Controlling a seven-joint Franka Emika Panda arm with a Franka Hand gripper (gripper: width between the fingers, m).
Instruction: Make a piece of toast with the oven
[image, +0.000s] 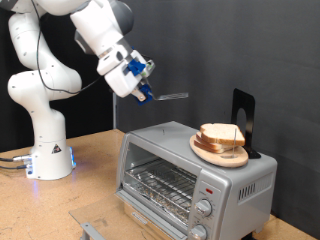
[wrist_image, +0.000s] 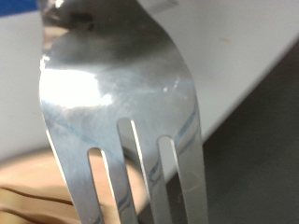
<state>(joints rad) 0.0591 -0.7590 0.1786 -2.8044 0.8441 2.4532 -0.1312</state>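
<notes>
Steel fork (wrist_image: 117, 112) juts from the gripper (image: 143, 90), pinched between its fingers, tines aimed toward the exterior view's right. Well apart, further right and lower, slices of bread sit on a round wooden plate (image: 219, 153) atop the oven (image: 190, 180). The oven's glass door is open.
</notes>
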